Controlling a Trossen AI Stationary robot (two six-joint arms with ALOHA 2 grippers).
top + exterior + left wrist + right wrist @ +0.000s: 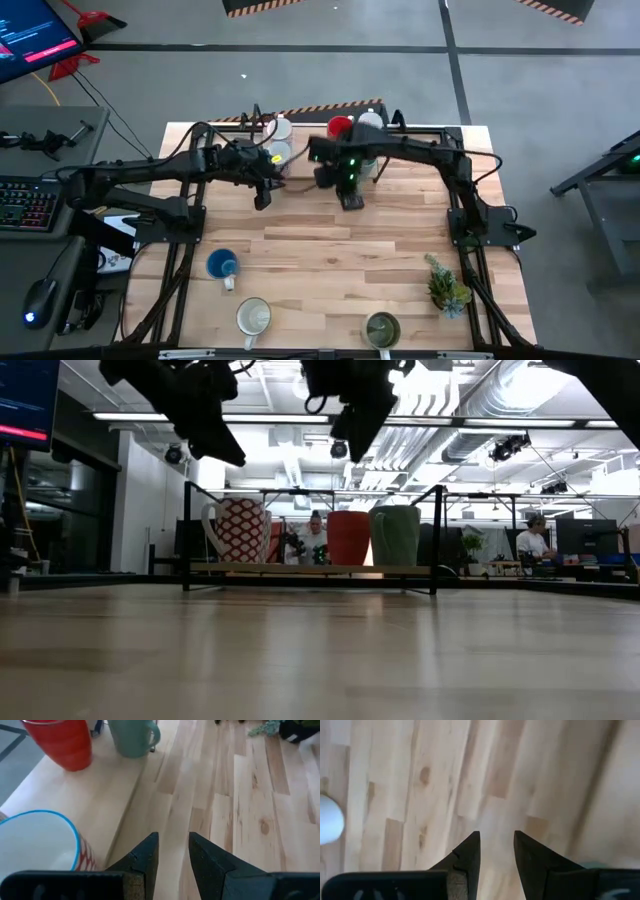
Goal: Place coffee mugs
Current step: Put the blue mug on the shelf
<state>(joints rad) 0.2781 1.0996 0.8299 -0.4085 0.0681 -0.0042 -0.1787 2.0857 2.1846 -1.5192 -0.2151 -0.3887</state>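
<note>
A red mug [60, 742], a teal mug [132, 737] and a red-and-white patterned mug [37, 840] stand upright on a low wooden shelf [100, 795] at the table's far edge. On the table near its front edge stand a blue mug [222, 265], a white mug [253, 317] and an olive mug [381, 328]. My left gripper [173, 836] hangs open above the table just in front of the shelf, beside the patterned mug. To its right, my right gripper [496, 834] points down over bare wood, open. Neither has anything between its fingers.
A small spiky potted plant [447, 285] stands near the table's right front. Another white mug sits at the shelf's left part. The shelf's black frame [310, 570] runs along the far edge. Bare wood lies at the table's middle [330, 250].
</note>
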